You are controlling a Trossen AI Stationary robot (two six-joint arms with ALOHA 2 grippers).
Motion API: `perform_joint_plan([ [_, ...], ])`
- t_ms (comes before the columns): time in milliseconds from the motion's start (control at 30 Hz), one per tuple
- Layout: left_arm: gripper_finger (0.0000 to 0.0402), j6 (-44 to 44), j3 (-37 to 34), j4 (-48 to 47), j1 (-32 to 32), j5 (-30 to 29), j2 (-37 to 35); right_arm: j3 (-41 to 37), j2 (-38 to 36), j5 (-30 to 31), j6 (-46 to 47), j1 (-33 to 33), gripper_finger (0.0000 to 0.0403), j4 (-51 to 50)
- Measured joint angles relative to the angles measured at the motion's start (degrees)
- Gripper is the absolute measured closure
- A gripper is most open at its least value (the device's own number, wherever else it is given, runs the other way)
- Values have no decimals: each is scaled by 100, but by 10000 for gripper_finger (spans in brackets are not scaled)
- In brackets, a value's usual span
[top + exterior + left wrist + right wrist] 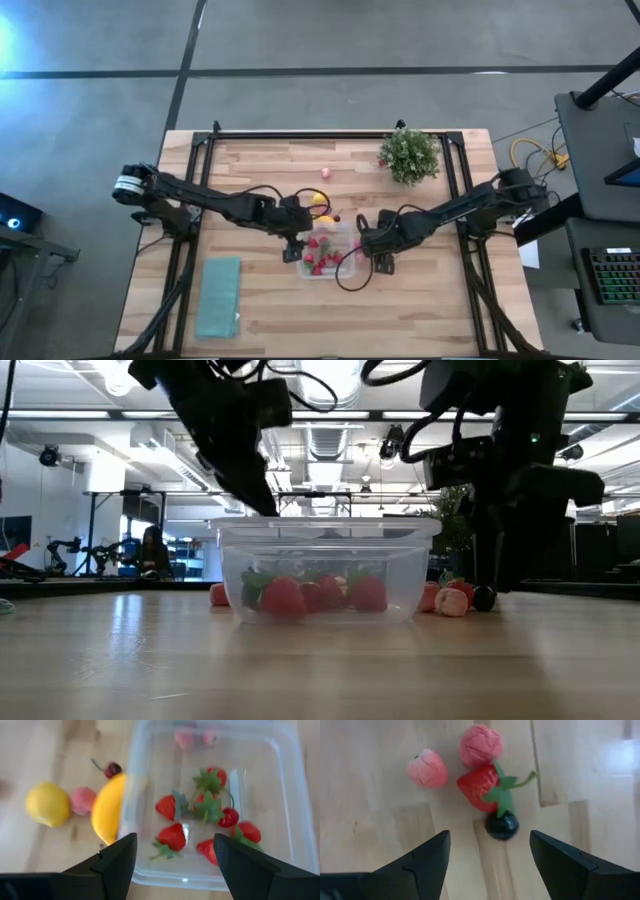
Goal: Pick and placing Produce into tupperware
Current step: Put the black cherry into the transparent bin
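The clear tupperware (325, 252) (325, 575) (210, 805) stands on the table and holds several red strawberries (172, 837) and a dark red cherry (229, 817). My left gripper (294, 246) (172, 840) hovers open over the box's left rim. Beside that rim lie a lemon (47, 804), a pink piece (81, 800) and an orange-yellow piece (107, 809). My right gripper (372, 248) (490, 837) is open above a small cluster right of the box: two pink pieces (427, 767) (480, 744), a strawberry (479, 787) and a dark berry (501, 826).
A green potted plant (408, 155) stands near the far right corner. A flat teal rectangle (218, 297) lies near the left front. One pink piece (325, 173) sits alone toward the far edge. Bare wood stretches in front of the box.
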Motion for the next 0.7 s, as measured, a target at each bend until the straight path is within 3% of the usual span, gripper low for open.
perform_joint_plan([
  [267,152,143,-14,89,5,-237,-368,155,358,139,-196,-1,161,-43],
  [700,152,133,-31,108,8,-293,-428,104,342,157,18,-226,252,58],
])
